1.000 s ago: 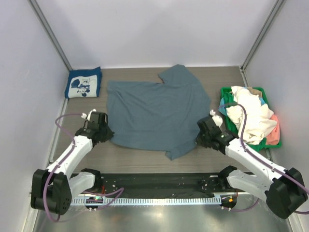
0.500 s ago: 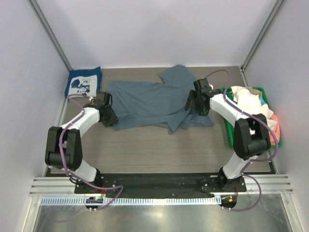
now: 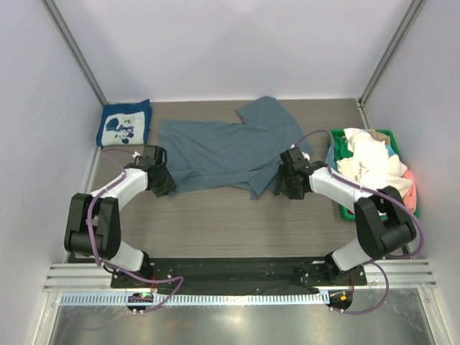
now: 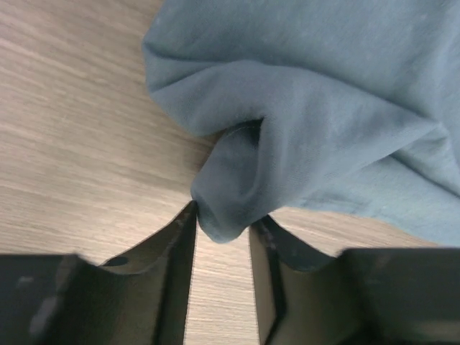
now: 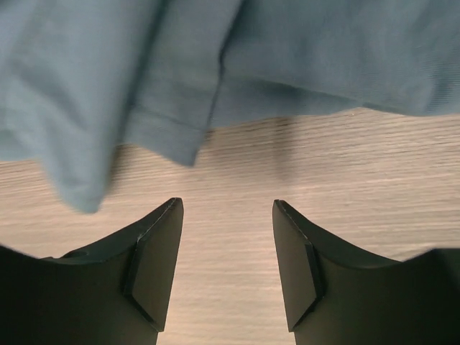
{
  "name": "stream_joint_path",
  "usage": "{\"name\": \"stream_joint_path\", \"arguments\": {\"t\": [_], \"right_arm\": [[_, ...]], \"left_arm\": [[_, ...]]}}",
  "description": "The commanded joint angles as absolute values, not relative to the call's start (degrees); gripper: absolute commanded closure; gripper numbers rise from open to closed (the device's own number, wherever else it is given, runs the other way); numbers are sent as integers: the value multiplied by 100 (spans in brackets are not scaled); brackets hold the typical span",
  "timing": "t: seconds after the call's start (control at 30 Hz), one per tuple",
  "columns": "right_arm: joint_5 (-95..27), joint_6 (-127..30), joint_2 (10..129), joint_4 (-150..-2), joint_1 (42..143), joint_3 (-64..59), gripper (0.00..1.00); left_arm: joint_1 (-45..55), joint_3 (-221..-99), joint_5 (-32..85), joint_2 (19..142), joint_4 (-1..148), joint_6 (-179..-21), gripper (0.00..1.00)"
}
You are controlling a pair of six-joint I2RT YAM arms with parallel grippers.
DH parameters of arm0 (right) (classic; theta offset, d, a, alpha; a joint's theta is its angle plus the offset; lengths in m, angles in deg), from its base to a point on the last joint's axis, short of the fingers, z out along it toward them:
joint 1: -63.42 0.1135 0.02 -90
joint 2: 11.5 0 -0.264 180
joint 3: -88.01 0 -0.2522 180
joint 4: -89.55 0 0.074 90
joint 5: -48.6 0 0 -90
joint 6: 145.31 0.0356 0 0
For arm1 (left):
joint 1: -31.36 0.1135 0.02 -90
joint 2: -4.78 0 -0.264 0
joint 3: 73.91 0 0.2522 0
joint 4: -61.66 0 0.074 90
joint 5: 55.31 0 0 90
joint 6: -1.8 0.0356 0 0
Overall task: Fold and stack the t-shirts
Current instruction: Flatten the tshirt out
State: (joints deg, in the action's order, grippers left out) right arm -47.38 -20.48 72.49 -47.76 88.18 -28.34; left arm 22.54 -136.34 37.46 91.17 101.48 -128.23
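The slate-blue t-shirt [image 3: 226, 151] lies folded over on itself in the middle of the table, one sleeve sticking up at the back. My left gripper [image 3: 167, 185] sits at its left near corner. In the left wrist view its jaws [image 4: 223, 215] stand apart with a loose bulge of blue cloth [image 4: 230, 194] resting between the tips. My right gripper [image 3: 282, 180] is at the shirt's right near edge, open, with only bare table between its fingers [image 5: 226, 205] and the shirt's edge [image 5: 165, 136] just ahead. A folded navy t-shirt with a white cartoon print [image 3: 123, 123] lies at the back left.
A green basket [image 3: 343, 210] stands at the right wall, heaped with white and cream t-shirts [image 3: 370, 162] and a pink one [image 3: 410, 185]. Grey walls close in the table on the left, back and right. Wood-grain table shows in front of the shirt.
Both grippers carried the shirt's near hem away from the bases, folding it over, and then opened. The right gripper has since drawn back a little toward the near side.
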Motion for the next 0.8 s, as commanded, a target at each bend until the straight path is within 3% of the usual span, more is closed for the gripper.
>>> {"name": "stream_joint_path", "arguments": {"t": [0.0, 0.13, 0.53, 0.73, 0.77], "right_arm": [[-4747, -2085, 7488, -5260, 8821, -2708, 42], [-4729, -2182, 7928, -5393, 8821, -2445, 42], [-4641, -2103, 8465, -5771, 8821, -2357, 50], [-4589, -2085, 8448, -5753, 8821, -2417, 74], [-4580, -2077, 8413, -5744, 8812, -2435, 84]], "left_arm": [[2275, -13505, 3794, 8810, 9950, -12811, 62], [2275, -13373, 3926, 8590, 9950, -12802, 58], [2275, -13268, 3997, 8598, 9941, -12740, 59], [2275, -13232, 3979, 8634, 9880, -12758, 59], [2275, -13224, 3961, 8616, 9880, -12758, 60]]}}
